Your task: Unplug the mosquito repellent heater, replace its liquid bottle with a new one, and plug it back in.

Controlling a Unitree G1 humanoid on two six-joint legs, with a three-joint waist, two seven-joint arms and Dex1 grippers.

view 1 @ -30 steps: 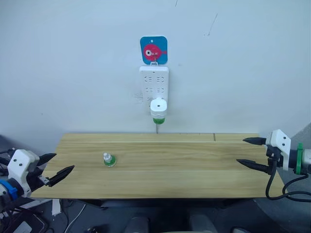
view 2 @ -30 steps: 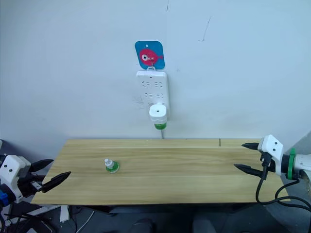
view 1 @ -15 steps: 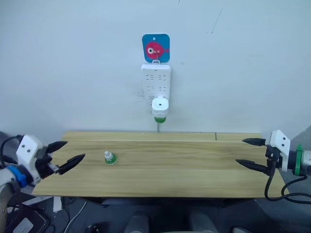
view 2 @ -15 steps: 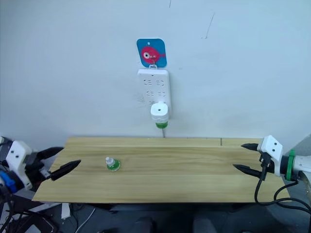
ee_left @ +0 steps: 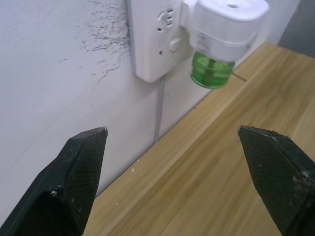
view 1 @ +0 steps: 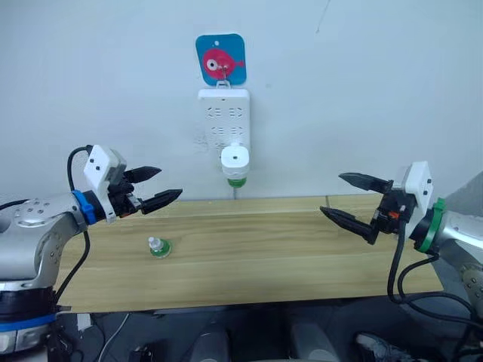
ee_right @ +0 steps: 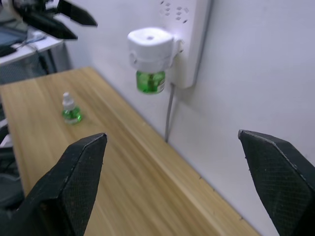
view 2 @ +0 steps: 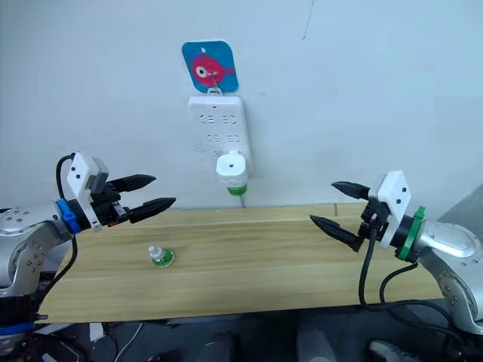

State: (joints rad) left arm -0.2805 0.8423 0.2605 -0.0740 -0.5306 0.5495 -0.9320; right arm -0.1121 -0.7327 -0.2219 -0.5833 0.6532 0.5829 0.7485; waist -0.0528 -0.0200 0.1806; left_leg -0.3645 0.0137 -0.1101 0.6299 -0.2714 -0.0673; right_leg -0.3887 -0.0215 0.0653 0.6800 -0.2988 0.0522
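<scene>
I see the heater [view 1: 235,161] in the upper middle of the head view, plugged into the foot of a white power strip [view 1: 223,121] on the wall, a green bottle [view 1: 236,180] hanging beneath it. My left tool [view 1: 153,187] hangs at middle left, fingers spread and holding nothing, level with the heater but well apart from it. My right tool [view 1: 355,201] sits at middle right, also spread and empty, lower than the heater and well apart. A spare bottle [view 1: 158,246] stands on the wooden worktop [view 1: 256,249], lower left, below the left tool. The left wrist view brings out a grey cable [ee_left: 158,111] dropping from the strip to the worktop. The right wrist view takes in heater, spare bottle and the other tool together.
</scene>
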